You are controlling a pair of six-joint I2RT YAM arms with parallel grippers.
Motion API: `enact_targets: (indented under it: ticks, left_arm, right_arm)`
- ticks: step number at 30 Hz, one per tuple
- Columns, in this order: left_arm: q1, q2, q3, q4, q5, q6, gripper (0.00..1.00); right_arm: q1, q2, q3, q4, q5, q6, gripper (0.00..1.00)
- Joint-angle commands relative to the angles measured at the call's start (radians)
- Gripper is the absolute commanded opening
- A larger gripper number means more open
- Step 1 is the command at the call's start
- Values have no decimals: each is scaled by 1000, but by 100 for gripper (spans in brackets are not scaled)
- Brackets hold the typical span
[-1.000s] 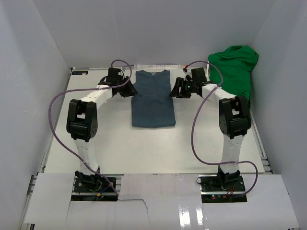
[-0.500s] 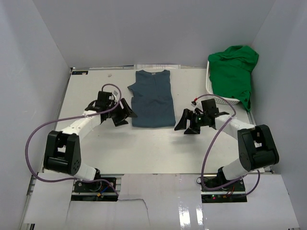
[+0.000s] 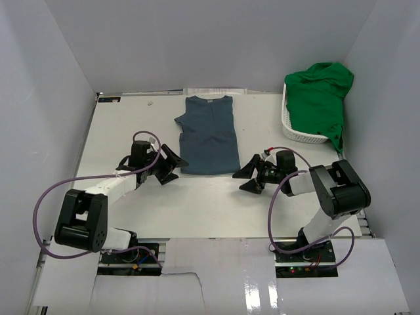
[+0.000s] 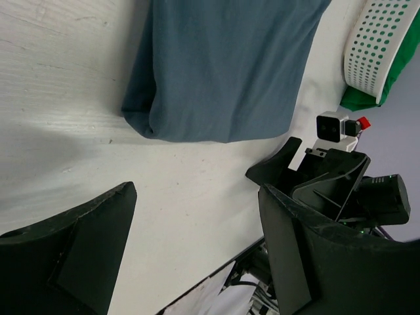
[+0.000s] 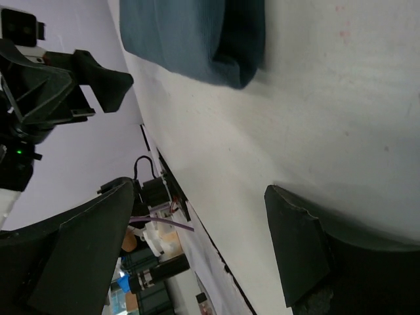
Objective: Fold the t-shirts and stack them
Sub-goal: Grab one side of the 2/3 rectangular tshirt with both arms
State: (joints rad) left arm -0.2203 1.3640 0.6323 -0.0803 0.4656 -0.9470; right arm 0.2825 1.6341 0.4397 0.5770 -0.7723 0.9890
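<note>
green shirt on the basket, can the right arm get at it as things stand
Probably yes: the right hand is open and empty beside the blue shirt, and the green shirt lies uncovered atop the basket with nothing between.

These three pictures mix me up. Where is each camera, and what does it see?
Top: above, behind the arms, looking down at table, blue shirt, green shirt, basket; both arms, left gripper and right gripper show.
Left wrist: on left arm, facing the blue shirt; own fingers show.
Right wrist: on right arm, facing the blue shirt; own fingers show.
Shared: wrist views see that shirt and each other's gripper.
</note>
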Motion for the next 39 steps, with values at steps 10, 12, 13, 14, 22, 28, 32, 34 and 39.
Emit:
enact_targets:
  ticks: [10, 12, 13, 14, 22, 28, 32, 34, 39]
  left_arm:
    - [-48, 52, -103, 208, -180, -179, 86]
    - [-59, 61, -109, 208, -203, -193, 86]
    - [-60, 64, -108, 208, -220, -196, 86]
    - [-62, 70, -109, 209, -226, -200, 86]
    - [-77, 141, -98, 258, -263, -243, 86]
    - [-86, 171, -114, 318, -245, -274, 86]
    - [-91, 187, -112, 321, -229, -279, 86]
    - [-93, 190, -114, 323, -228, -279, 86]
    - [-99, 211, -114, 324, -226, -289, 85]
  right_arm:
    - [26, 133, 79, 187, 208, 83, 87]
    - [26, 153, 102, 176, 235, 79, 87]
    - [26, 162, 108, 176, 241, 82, 86]
    - [26, 168, 114, 179, 248, 80, 86]
    - [27, 228, 146, 192, 260, 88, 81]
    - [27, 233, 154, 182, 252, 85, 62]
    - [29, 231, 157, 173, 249, 82, 57]
    - [30, 231, 157, 165, 254, 76, 42]
    - [29, 242, 163, 169, 248, 77, 11]
